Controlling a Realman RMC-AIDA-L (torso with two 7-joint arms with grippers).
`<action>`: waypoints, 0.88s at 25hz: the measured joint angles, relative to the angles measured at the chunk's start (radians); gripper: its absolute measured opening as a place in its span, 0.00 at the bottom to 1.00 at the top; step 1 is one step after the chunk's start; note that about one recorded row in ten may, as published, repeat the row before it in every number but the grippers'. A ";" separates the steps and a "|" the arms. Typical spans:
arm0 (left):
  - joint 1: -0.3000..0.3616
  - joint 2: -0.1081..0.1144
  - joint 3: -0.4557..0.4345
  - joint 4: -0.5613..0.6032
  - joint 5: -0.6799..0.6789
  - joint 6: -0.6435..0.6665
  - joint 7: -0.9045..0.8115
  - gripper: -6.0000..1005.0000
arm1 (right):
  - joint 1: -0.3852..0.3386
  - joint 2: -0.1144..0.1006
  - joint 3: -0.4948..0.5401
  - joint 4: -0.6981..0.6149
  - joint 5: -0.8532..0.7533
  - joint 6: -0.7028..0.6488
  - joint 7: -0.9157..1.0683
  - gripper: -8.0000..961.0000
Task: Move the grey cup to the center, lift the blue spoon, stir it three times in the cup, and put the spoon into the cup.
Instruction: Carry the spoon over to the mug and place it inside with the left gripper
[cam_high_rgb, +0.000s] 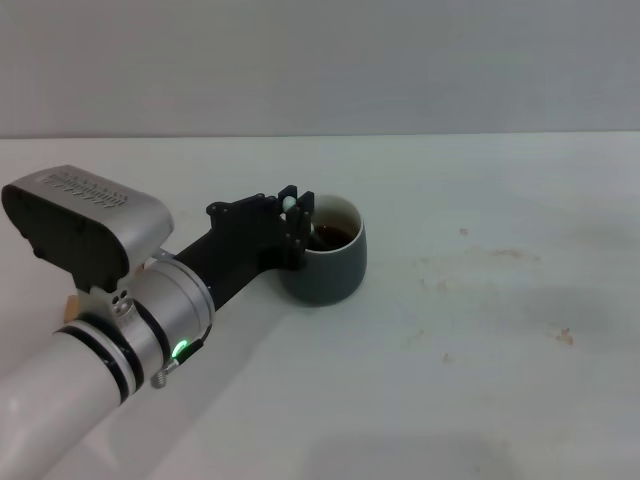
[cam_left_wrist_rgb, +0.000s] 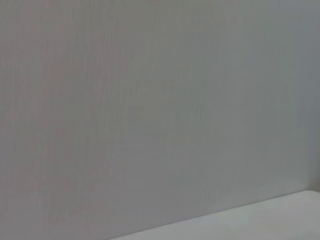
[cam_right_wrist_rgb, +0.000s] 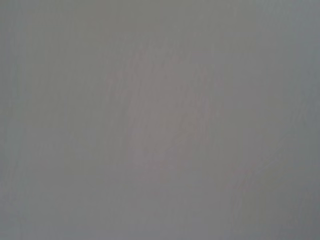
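**Head view: left arm at the cup rim, spoon held upright over the liquid**

Head view shows the left gripper (cam_high_rgb: 295, 215) reached across the table (cam_high_rgb: 480, 330) to the near-left rim of the grey cup (cam_high_rgb: 328, 262). Its black fingers (cam_high_rgb: 297, 228) stand closed to a narrow gap on the pale top end of the blue spoon (cam_high_rgb: 290, 205), and a bit of the lower shaft can be made out inside the cup; the rest runs down behind the fingers toward the cup's interior. Whether the bowl is in the dark brown liquid (cam_high_rgb: 332, 235) cannot be confirmed from this angle.

Findings on progress:
1. Cup placement: the cup stands upright, roughly central on the table and slightly left of the midline. This step appears done.
2. Spoon lift: the spoon is off the table and held in the gripper. Done.
3. Stirring, 3 turns: judged to be under way or about to start; the count cannot be read from 1 moment.
4. Release into the cup: not yet done, as the fingers have the spoon in their grip.

Left wrist view shows only a blank wall and a strip of table edge. Right wrist view shows a plain grey surface only; the right gripper appears in no view, and is presumed parked.

A small wooden block (cam_high_rgb: 71, 300) shows just behind the left arm's wrist housing.
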 joint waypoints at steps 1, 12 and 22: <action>-0.004 -0.002 0.000 0.003 0.000 0.001 0.000 0.17 | 0.000 0.000 0.000 0.000 0.000 0.000 0.000 0.01; -0.083 -0.026 -0.010 0.080 0.000 0.005 0.000 0.17 | -0.008 0.000 -0.001 0.005 0.000 0.000 0.000 0.01; -0.140 -0.043 -0.076 0.177 0.001 0.012 0.001 0.17 | -0.013 -0.001 -0.001 0.013 0.000 0.000 0.000 0.01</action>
